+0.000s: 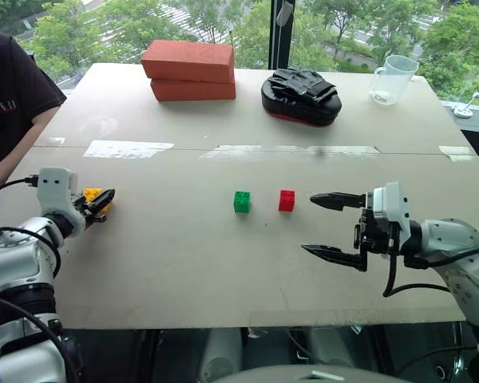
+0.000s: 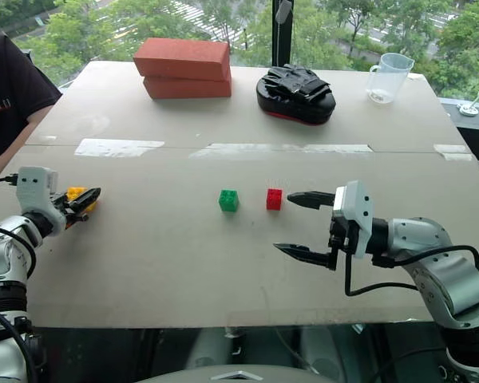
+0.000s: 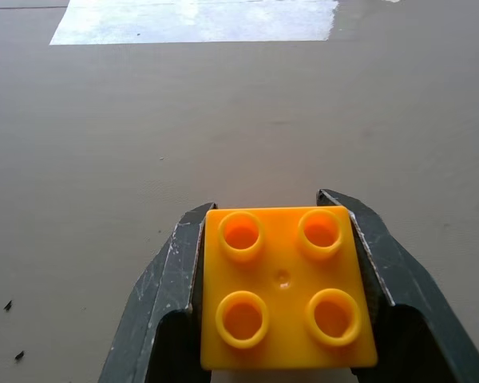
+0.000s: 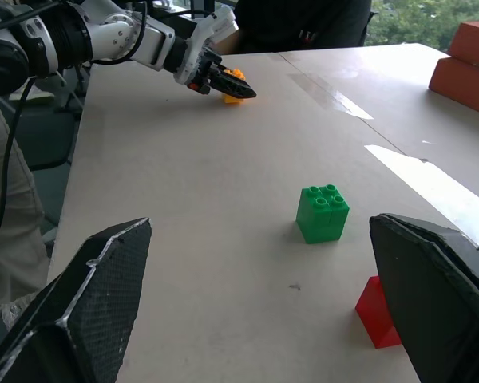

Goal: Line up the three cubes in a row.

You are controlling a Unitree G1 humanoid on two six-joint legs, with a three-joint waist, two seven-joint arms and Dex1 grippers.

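My left tool [image 1: 102,205] is closed on the yellow cube [image 3: 286,287]; its two fingers [image 3: 166,295] press the opposite sides and the studs face up, so the cube cannot turn in the grip. This cube is at the left edge of the surface [image 1: 184,263], well apart from the others, so I judge it must travel toward them. The green cube [image 1: 241,201] and the red cube [image 1: 287,199] stand near each other in the middle, already like the beginning of a row. My right tool [image 1: 335,226] is open wide and holds nothing; it waits just beside the red cube, probably to correct it if needed.
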